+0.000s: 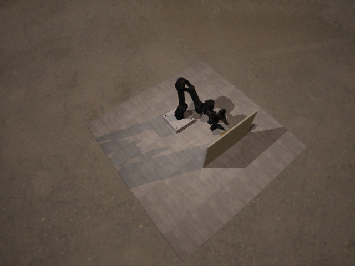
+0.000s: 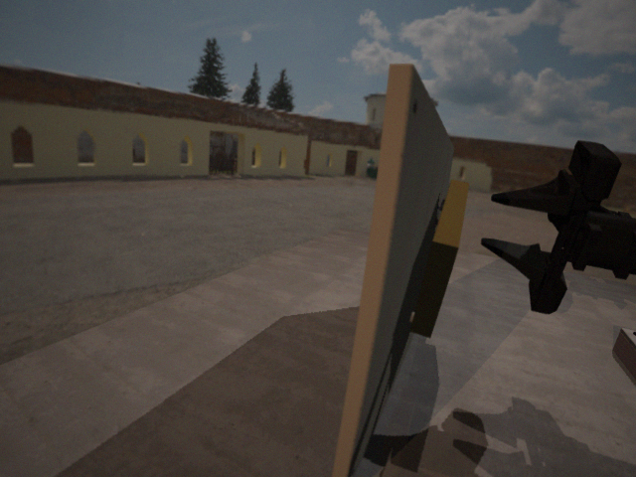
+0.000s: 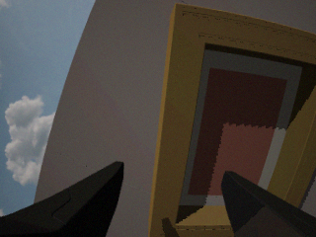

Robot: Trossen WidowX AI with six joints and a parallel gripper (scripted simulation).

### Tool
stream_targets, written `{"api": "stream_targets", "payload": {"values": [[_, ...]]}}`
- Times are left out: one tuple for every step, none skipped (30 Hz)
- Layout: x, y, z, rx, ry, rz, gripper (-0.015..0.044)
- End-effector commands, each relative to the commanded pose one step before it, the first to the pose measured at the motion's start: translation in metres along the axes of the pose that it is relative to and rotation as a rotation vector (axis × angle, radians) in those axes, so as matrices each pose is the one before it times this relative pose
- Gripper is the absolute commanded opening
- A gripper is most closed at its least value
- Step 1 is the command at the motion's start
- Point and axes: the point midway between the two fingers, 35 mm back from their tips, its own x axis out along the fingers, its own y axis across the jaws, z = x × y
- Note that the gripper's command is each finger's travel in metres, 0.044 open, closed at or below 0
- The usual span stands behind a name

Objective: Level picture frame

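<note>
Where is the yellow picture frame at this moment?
In the exterior view the yellow picture frame hangs on the wall panel on the side facing the arm, just left of the open gripper, which does not touch it.
</note>
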Motion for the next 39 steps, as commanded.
{"api": "stream_targets", "payload": {"values": [[0.00077,0.00034,-0.00066,0.0055,0.00436,0.00239,0.026],[0.0,0.0,0.0,0.0,0.0,0.0,0.026],[0.00025,0.00003,-0.00001,0.0,-0.00001,0.00002,0.026],[0.00051,0.00005,-0.00002,0.0,-0.00001,0.00004,0.026],[0.00078,0.00007,-0.00003,0.0,-0.00002,0.00006,0.026],[0.001,0.00009,-0.00003,0.0,-0.00002,0.00007,0.026],[0.00123,0.00011,-0.00003,0.0,-0.00003,0.00009,0.026],[0.00144,0.00012,-0.00004,0.0,-0.00003,0.0001,0.026],[0.00156,0.00012,-0.00004,0.0,-0.00003,0.00011,0.026],[0.00159,0.00011,-0.00003,0.0,-0.00003,0.00011,0.026],[0.0016,0.0001,-0.00003,0.0,-0.00003,0.00011,0.026],[0.0016,0.00009,-0.00002,0.0,-0.00003,0.00011,0.026],[0.0016,0.00008,-0.00001,0.0,-0.00003,0.00012,0.026],[0.0016,0.00007,-0.00001,0.0,-0.00003,0.00012,0.026],[0.00161,0.00006,0.0,0.0,-0.00003,0.00012,0.026],[0.00161,0.00005,0.0,0.0,-0.00003,0.00012,0.026],[0.00161,0.00004,0.00001,0.0,-0.00003,0.00012,0.026],[0.00161,0.00002,0.00001,0.0,-0.00003,0.00012,0.026],[0.00162,0.00001,0.00002,0.0,-0.00003,0.00012,0.026],[0.00162,0.0,0.00002,0.0,-0.00003,0.00012,0.026],[0.00162,-0.00001,0.00003,0.0,-0.00003,0.00012,0.026],[0.00162,-0.00002,0.00004,0.0,-0.00003,0.00012,0.026],[0.00162,-0.00003,0.00004,0.0,-0.00003,0.00012,0.026],[0.00163,-0.00004,0.00005,0.0,-0.00003,0.00012,0.026],[0.00163,-0.00005,0.00005,0.0,-0.00003,0.00012,0.026],[0.00163,-0.00006,0.00006,0.0,-0.00003,0.00012,0.026],[0.00163,-0.00007,0.00007,0.0,-0.00003,0.00012,0.026],[0.00163,-0.00008,0.00007,0.0,-0.00003,0.00012,0.026],[0.00134,-0.00008,0.00006,0.0,-0.00003,0.0001,0.026],[0.00081,-0.00005,0.00004,0.0,-0.00002,0.00006,0.026],[0.00027,-0.00002,0.00001,0.0,-0.00001,0.00002,0.026],[0.0,0.0,0.0,0.0,0.0,0.0,0.026],[0.0,0.0,0.0,0.0,0.0,0.0,0.026],[0.0,0.0,0.0,0.0,0.0,0.0,0.026],[0.0,0.0,0.0,0.0,0.0,0.0,0.026],[0.0,0.0,0.0,0.0,0.0,0.0,0.026],[0.0,0.0,0.0,0.0,0.0,0.0,0.026],[0.0,0.0,0.0,0.0,0.0,0.0,0.026],[0.0,0.0,0.0,0.0,0.0,0.0,0.026]]}}
